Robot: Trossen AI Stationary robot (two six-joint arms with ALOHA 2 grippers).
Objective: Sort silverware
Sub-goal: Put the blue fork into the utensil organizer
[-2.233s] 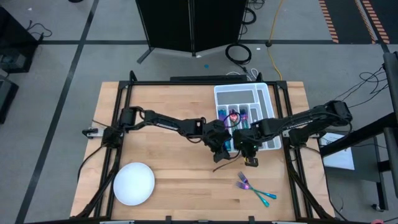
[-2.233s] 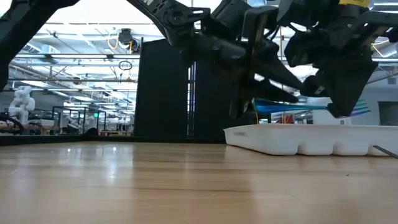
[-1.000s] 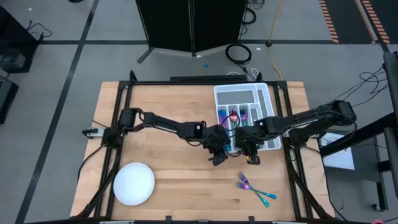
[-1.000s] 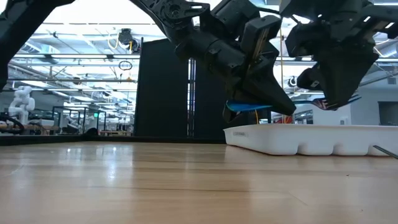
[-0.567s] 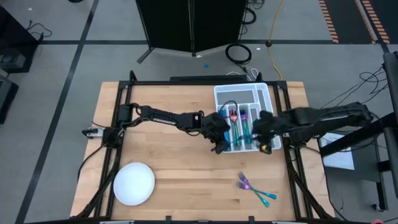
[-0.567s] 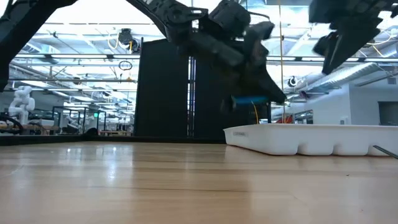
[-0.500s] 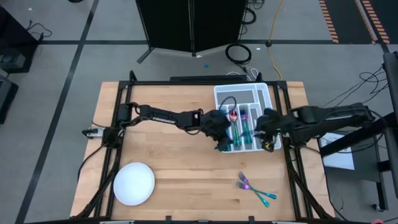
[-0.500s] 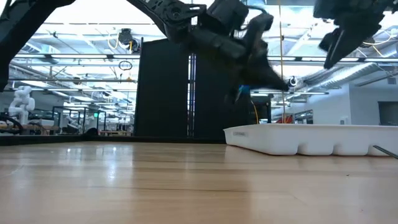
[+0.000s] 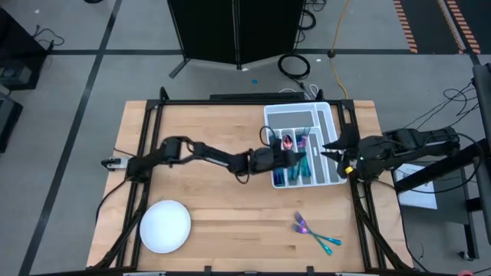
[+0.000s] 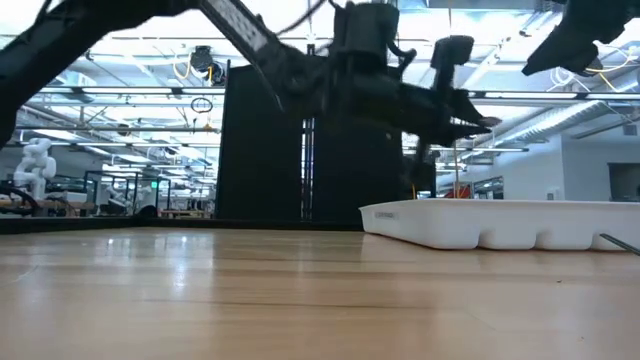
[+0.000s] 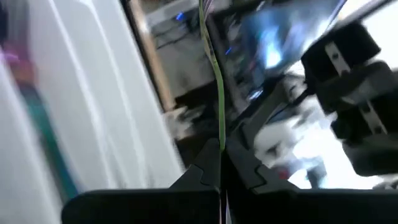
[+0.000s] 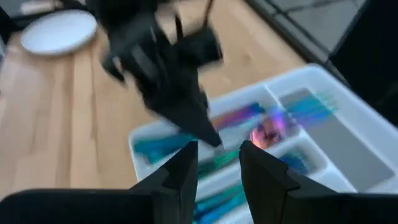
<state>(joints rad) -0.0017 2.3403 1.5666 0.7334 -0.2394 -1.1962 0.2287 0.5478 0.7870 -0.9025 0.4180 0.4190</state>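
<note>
The left gripper [image 9: 290, 159] hangs over the tray [image 9: 331, 113] at the table's far right corner, fingers pressed together and seemingly empty, likely right after dropping a piece. The right gripper [image 9: 334, 150], fingers slightly apart, waits at the tray's right edge. Sorted cutlery [image 9: 298, 156] fills the tray; two strays [image 9: 314, 234] lie near the front edge.

Most of the rainbow silverware [image 9: 295, 162] lies lengthwise in the tray's slots, right of centre; two pieces [image 9: 314, 234] lie loose, crossed, lower right.
</note>
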